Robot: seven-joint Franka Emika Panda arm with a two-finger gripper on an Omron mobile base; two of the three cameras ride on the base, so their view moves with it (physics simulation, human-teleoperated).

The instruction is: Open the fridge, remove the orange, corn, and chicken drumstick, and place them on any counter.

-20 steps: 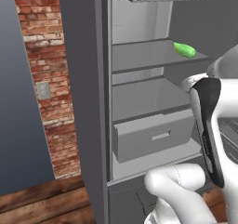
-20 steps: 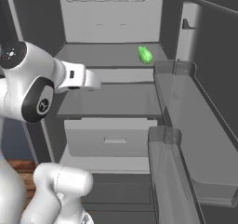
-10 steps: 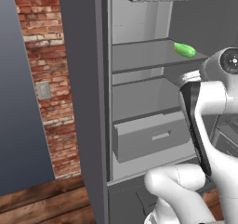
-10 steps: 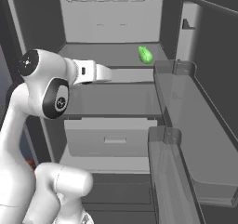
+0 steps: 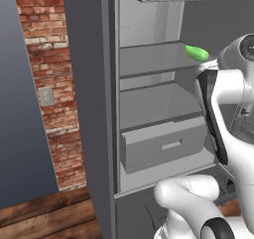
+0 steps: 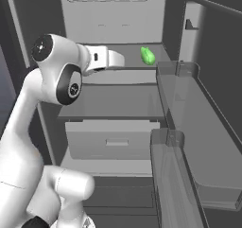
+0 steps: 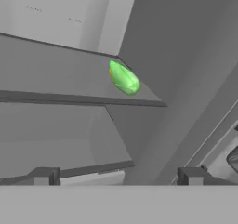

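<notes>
The fridge (image 5: 84, 109) stands open, its pale interior (image 6: 113, 28) showing shelves and a drawer. On the right end of the upper shelf lies the corn (image 5: 197, 53) (image 6: 148, 56) (image 7: 123, 78), a green cob. My arm's hand (image 6: 111, 59) reaches in at shelf height, a short way left of the corn. In the hand view my gripper (image 7: 118, 176) is open, its two dark fingertips (image 7: 44, 175) wide apart with nothing between them, and the corn sits ahead and above them. The orange, the chicken drumstick and the counter are out of view.
The open fridge door (image 6: 189, 127) with its clear bins juts out on the right, close to the arm. A closed drawer (image 6: 111, 139) (image 5: 163, 144) sits under the lower shelf. A brick wall (image 5: 49, 84) with a switch plate stands left of the fridge.
The arm has risen and the hand has moved up and toward the corn on the upper shelf. The corn has not moved.
</notes>
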